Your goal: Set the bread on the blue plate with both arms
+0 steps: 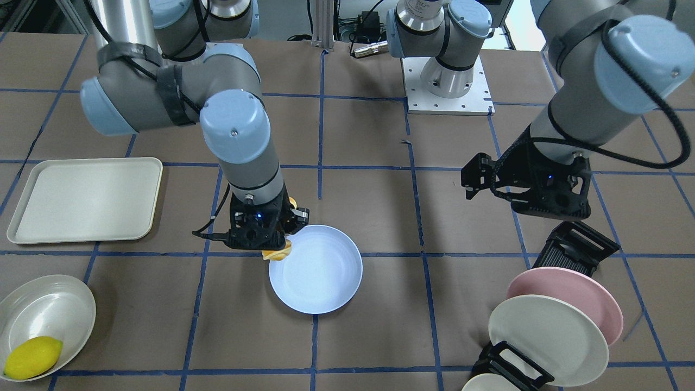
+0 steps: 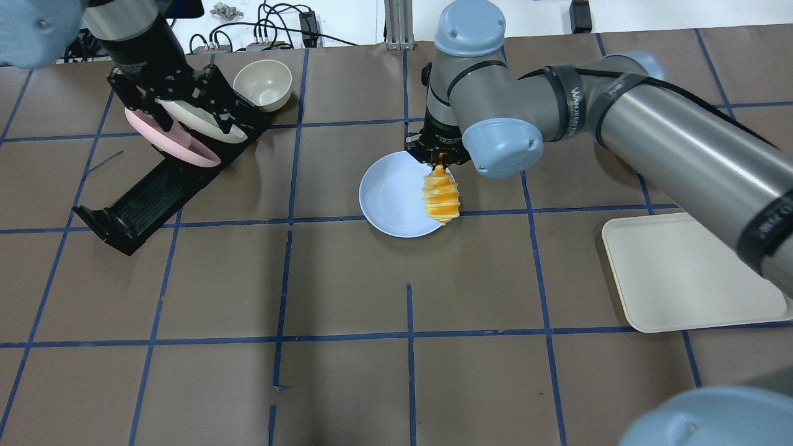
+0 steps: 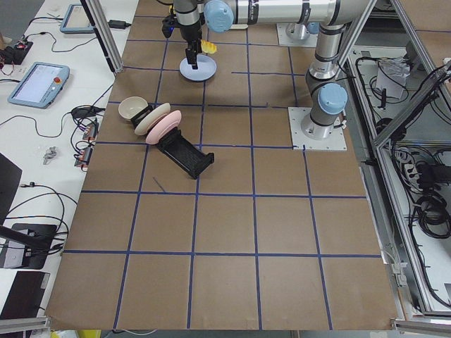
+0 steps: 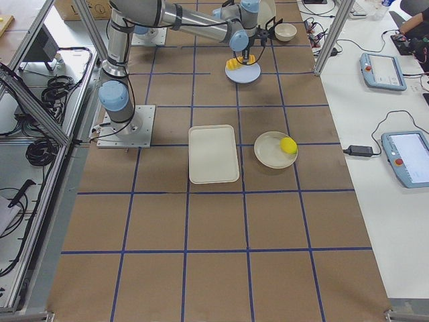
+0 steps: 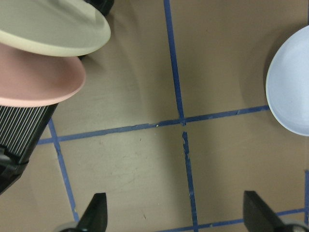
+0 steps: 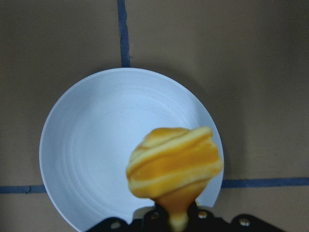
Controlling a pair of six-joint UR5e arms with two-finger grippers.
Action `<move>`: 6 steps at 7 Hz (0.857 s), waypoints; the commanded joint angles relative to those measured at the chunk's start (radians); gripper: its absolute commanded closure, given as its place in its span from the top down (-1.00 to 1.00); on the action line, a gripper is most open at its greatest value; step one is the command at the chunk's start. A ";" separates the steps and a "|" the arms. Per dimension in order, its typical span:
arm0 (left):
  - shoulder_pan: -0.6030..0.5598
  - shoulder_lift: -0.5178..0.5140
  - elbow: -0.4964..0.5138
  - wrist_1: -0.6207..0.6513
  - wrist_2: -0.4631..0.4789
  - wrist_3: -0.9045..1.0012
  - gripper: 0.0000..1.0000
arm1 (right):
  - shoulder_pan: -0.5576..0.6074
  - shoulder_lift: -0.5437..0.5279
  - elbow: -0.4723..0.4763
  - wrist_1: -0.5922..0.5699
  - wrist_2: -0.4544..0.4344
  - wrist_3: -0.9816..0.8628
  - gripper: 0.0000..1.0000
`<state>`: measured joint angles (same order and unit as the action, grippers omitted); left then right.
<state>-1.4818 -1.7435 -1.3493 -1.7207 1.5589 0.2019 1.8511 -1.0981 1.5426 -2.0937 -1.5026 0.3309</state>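
Note:
My right gripper (image 2: pixel 441 162) is shut on one end of the bread (image 2: pixel 441 197), a ridged golden-orange loaf with pale stripes. The loaf hangs over the right rim of the pale blue plate (image 2: pixel 390 198), held above it. In the right wrist view the bread (image 6: pixel 175 162) points down at the blue plate (image 6: pixel 96 154) below. In the front view the bread (image 1: pixel 277 254) sticks out under the right gripper (image 1: pixel 278 234) at the plate's (image 1: pixel 320 271) edge. My left gripper (image 2: pixel 179 93) is open and empty over bare table beside the dish rack; its fingertips (image 5: pixel 96 215) stand wide apart in the left wrist view.
A black dish rack (image 2: pixel 148 192) holds a pink plate (image 1: pixel 575 293) and a cream plate (image 1: pixel 548 339) to the left of the left gripper. A small cream bowl (image 2: pixel 266 83) stands behind it. A cream tray (image 2: pixel 681 272) lies on the right. A bowl (image 1: pixel 46 315) holds a yellow lemon (image 1: pixel 32 355).

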 commanded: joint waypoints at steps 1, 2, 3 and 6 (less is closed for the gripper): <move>-0.024 0.068 0.021 -0.051 0.003 -0.045 1.00 | 0.028 0.073 -0.067 -0.005 -0.002 0.007 -0.93; -0.044 0.074 -0.002 -0.045 -0.006 -0.050 1.00 | 0.028 0.078 -0.073 -0.009 0.005 0.007 -0.93; -0.063 0.090 -0.023 -0.036 0.000 -0.109 1.00 | 0.028 0.095 -0.079 -0.008 0.001 0.007 -0.93; -0.055 0.121 -0.065 -0.034 0.000 -0.113 1.00 | 0.025 0.112 -0.070 -0.018 -0.005 -0.003 -0.93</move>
<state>-1.5429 -1.6322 -1.4005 -1.7564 1.5581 0.0942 1.8772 -0.9917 1.4673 -2.1058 -1.5070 0.3312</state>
